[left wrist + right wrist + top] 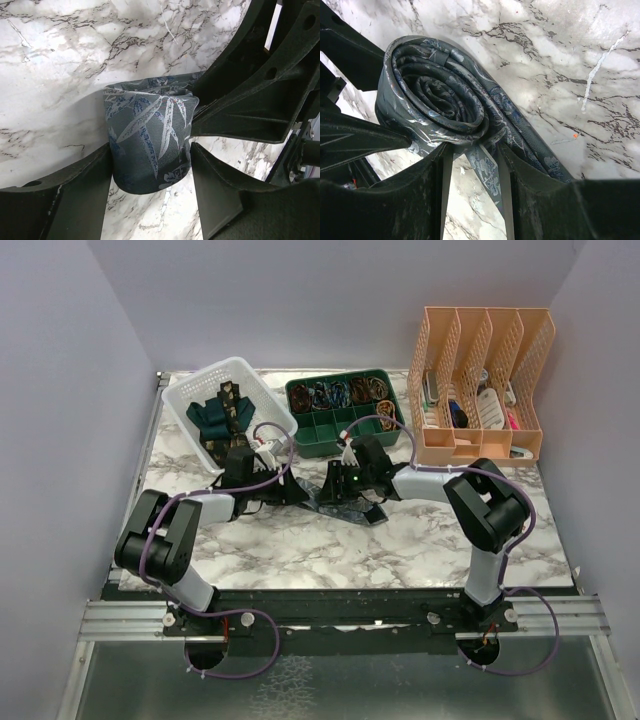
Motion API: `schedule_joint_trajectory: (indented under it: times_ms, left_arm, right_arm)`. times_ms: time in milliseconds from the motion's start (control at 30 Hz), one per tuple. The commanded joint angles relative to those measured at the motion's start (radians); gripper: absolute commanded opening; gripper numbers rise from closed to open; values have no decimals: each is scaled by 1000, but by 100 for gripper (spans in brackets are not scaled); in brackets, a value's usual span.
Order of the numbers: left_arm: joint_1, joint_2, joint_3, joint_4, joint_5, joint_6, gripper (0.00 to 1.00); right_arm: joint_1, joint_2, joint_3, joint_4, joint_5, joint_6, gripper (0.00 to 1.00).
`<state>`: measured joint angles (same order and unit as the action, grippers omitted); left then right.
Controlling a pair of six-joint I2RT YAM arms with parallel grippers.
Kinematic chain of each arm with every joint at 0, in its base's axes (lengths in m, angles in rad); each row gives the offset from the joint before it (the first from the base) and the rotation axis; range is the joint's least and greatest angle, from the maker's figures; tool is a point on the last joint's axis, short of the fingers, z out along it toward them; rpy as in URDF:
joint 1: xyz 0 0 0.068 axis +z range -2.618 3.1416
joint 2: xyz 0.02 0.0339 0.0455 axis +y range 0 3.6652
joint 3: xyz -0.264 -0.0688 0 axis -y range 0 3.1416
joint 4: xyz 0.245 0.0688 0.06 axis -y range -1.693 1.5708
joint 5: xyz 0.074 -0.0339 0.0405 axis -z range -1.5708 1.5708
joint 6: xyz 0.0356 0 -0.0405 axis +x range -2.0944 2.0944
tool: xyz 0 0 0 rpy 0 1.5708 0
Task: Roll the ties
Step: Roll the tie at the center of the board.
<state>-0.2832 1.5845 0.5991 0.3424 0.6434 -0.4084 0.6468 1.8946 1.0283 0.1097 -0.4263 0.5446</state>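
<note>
The blue-grey patterned tie [150, 130] is wound into a roll at the middle of the marble table [300, 545]. My left gripper [150, 149] is closing on the roll, one finger on each side of it. My right gripper [474, 150] meets it from the other side and is shut on the roll's outer layers; the spiral [440, 100] faces its camera, and a loose tail [487, 172] hangs between its fingers. In the top view the two grippers [295, 490] [335, 485] face each other with the tie [345, 507] between them. The teal tie [210, 418] and the black-gold tie [232, 405] lie in the white basket [190, 390].
A green compartment tray [300, 445] holding small items stands just behind the grippers. A peach file organizer [480, 370] stands at the back right. The white basket sits tilted at the back left, close to my left arm.
</note>
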Motion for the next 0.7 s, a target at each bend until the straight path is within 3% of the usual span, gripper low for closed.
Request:
schedule_joint_trajectory:
  times_ms: [0,133,333,667]
  left_arm:
    - [1,18,23,33,43,-10,58]
    - [0,14,17,33,41,-13,34]
    - [-11,-31,2,27,-8,-18,18]
    - [-110,-71,87,-234,-320,87,10]
  right_arm:
    - [4,27,13,-47,47,-13,46]
    - [4,22,16,-48,44,-11,46]
    - [4,3,25,-54,35,-9,48]
    - [-41,-126,-17,-50,57,-3,53]
